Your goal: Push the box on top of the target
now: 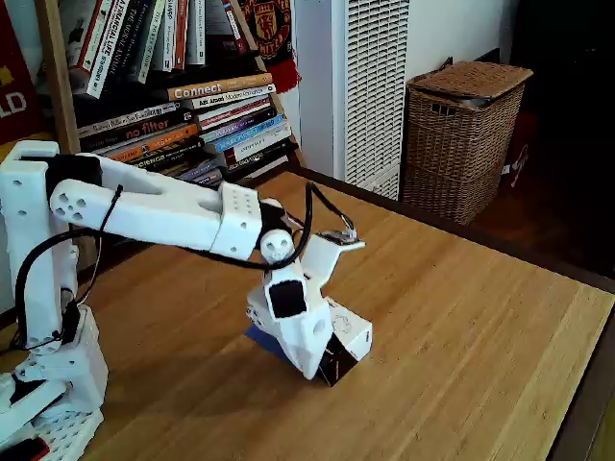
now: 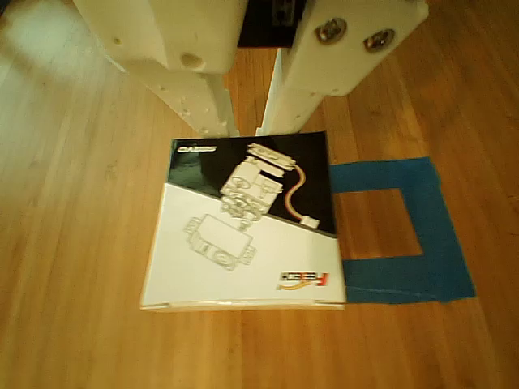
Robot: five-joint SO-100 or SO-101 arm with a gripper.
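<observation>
Nearest the lens in the other view, two white fingers (image 2: 207,97) of the claw (image 2: 247,130) descend from the top edge and stand a narrow gap apart, their tips just at the far edge of the box (image 2: 243,235). Nothing lies between the tips; they hold nothing. Whether they touch the box edge cannot be told. The box shows its top face: white in the lower part, black in the upper, with a line drawing of a motor and small print near the lower right corner. It rests on the wooden surface (image 2: 73,243). To the right of the box in this view lies the target (image 2: 434,235), a hollow square of blue tape; the box covers the left side of the outline (the right bar and parts of the upper and lower bars remain exposed).

Seen from the fixed view, the white arm (image 1: 163,211) reaches from its base at the left and bends down over the box (image 1: 348,341), the claw (image 1: 309,365) low at the surface (image 1: 461,317). A sliver of blue tape (image 1: 259,336) shows just left of the claw. Behind the surface stand a bookshelf (image 1: 183,106) with stacked books, a white louvred unit (image 1: 370,86) and a wicker basket (image 1: 461,134).
</observation>
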